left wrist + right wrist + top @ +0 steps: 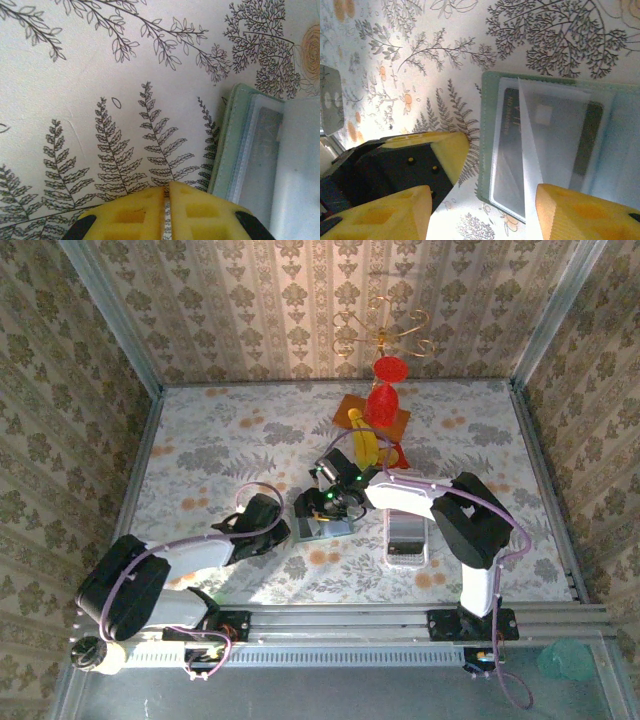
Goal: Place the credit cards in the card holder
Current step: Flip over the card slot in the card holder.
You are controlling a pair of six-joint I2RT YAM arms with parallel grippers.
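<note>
The sage-green card holder [489,125] lies open on the floral cloth, its clear sleeve showing one dark grey credit card [547,135] inside. A translucent flap stands up from the sleeve. My right gripper [482,212] hovers over the holder's far edge, open, with nothing between its yellow fingers [385,215]. My left gripper [167,202] rests shut and empty on the cloth just left of the card holder [224,150]. From above, the left gripper [282,532] and right gripper [332,510] flank the card holder [328,528]. More credit cards [405,552] lie in a row in a white tray.
The long white tray [388,540] sits right of the holder under the right arm. Behind stand a banana [366,445], a red goblet [383,400] and an orange board [348,410]. Patterned walls enclose the table.
</note>
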